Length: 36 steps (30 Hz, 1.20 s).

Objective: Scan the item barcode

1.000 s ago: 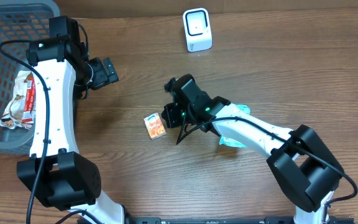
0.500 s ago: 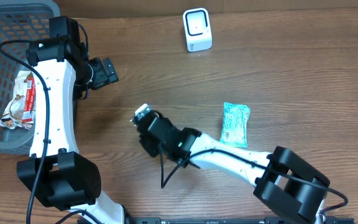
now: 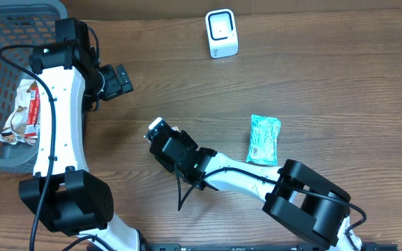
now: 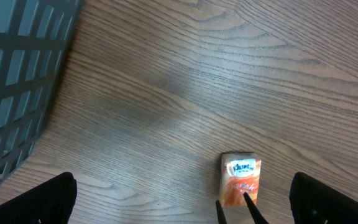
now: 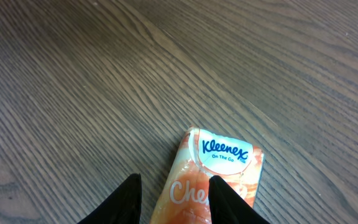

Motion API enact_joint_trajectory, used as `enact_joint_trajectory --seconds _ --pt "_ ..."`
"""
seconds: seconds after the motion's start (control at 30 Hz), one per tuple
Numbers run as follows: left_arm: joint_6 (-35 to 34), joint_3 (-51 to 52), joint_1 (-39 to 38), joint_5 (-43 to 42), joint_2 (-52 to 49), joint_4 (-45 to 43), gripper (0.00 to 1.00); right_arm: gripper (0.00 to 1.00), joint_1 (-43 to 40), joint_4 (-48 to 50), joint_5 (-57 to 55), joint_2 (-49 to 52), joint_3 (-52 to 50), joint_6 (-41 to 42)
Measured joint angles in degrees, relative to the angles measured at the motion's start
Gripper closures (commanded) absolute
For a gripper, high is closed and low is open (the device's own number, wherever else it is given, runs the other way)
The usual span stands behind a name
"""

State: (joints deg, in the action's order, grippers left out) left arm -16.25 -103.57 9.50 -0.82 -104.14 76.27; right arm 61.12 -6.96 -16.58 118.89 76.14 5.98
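Right gripper (image 5: 174,182) stands partly spread, one fingertip over the Kleenex pack (image 5: 225,152).

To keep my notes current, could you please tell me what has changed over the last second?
The right gripper swung left to hang over the orange tissue pack, its fingers parting without gripping it. That uncovered the teal packet. The left gripper, open, and the scanner stayed put.
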Motion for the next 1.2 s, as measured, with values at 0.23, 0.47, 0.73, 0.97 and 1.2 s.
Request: enact_joint_trajectory --seconds 0.23,0.47,0.73,0.97,1.2 --pt "0.0 0.0 0.0 0.0 0.0 0.0 0.0 0.64 0.6 1.8 -0.4 0.3 0.0 0.5" --pt "0.0 0.0 0.0 0.0 0.0 0.0 0.0 0.64 1.0 1.1 -0.4 2.2 0.0 1.1" --pt "0.0 0.0 0.0 0.0 0.0 0.0 0.0 0.64 0.9 -4.2 -6.5 2.6 0.0 2.1" --pt "0.0 0.0 0.0 0.0 0.0 0.0 0.0 0.64 0.9 -6.8 -8.8 2.3 0.0 3.1" --pt "0.0 0.0 0.0 0.0 0.0 0.0 0.0 0.63 0.9 -5.7 -7.5 1.9 0.0 3.3"
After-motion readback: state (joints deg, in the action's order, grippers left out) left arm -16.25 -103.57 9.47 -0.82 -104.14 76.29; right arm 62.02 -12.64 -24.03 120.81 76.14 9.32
